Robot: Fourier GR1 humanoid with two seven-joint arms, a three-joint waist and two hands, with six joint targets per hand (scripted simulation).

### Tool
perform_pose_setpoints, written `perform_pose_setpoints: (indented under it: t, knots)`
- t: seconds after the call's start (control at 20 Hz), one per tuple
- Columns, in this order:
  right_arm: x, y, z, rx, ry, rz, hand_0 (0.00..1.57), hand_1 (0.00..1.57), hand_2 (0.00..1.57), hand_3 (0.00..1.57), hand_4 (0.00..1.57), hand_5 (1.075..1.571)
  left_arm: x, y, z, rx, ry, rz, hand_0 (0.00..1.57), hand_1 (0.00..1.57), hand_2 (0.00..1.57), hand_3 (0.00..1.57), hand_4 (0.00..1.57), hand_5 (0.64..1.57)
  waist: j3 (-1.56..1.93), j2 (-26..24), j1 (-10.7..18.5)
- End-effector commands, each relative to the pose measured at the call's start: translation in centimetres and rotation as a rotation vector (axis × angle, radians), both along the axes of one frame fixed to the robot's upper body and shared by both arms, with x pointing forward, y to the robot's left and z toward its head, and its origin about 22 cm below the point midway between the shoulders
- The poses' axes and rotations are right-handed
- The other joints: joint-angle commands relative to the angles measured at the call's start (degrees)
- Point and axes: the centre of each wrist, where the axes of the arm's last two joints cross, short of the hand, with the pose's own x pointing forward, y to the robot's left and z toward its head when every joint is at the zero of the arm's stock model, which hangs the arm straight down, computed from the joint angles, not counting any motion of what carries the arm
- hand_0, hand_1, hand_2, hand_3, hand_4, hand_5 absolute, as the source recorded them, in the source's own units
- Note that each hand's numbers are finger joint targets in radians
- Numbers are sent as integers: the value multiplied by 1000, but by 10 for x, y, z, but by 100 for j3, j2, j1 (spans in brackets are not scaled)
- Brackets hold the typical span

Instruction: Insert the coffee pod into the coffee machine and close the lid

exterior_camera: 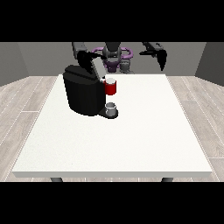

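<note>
Counts:
1 white table.
1 black coffee machine, nr table's far-left corner, lid raised.
1 red pod holder at machine front.
1 grey cup on machine base, below red part.
2 black hands: 1 view's left, 1 view's right.

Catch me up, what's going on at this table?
The robot stands behind the white table with a black coffee machine in front of it. The hand at the view's left is up by the machine's raised lid. A red pod holder sits over a small grey cup. The hand at the view's right hangs in the air, holding nothing.
</note>
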Motion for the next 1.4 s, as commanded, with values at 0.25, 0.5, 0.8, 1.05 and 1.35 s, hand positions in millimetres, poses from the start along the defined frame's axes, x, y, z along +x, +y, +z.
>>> perform_pose_setpoints:
  t: [0.25, 0.5, 0.8, 1.05, 1.35]
  knots:
    - [5, 13, -8, -40, 17, 23, 0, 0, 0, 0, 77, 1571, -7, 5, -6, -3, 16, 5, 0, 0, 0, 0, 131, 1571, 15, 24, 27]
    - [5, 27, 0, -88, 27, 79, 0, 0, 0, 0, 140, 1571, -4, 22, -10, -3, 34, 64, 0, 0, 0, 0, 148, 1571, 15, -103, -97]
    - [20, 54, 32, -140, -73, 50, 0, 0, 0, 0, 149, 1571, 3, 9, -5, 4, -15, 31, 0, 0, 0, 0, 154, 1571, 15, 139, 151]
    - [22, 48, 34, -137, -102, 94, 0, 0, 0, 0, 116, 1571, 5, -1, 0, 4, -73, -8, 0, 0, 0, 0, 196, 1571, 15, 156, 59]
    - [1, 93, 2, -56, -95, 161, 0, 0, 0, 0, 132, 1571, -5, -14, -10, -24, -82, -38, 0, 0, 0, 0, 205, 1571, 15, -135, 50]
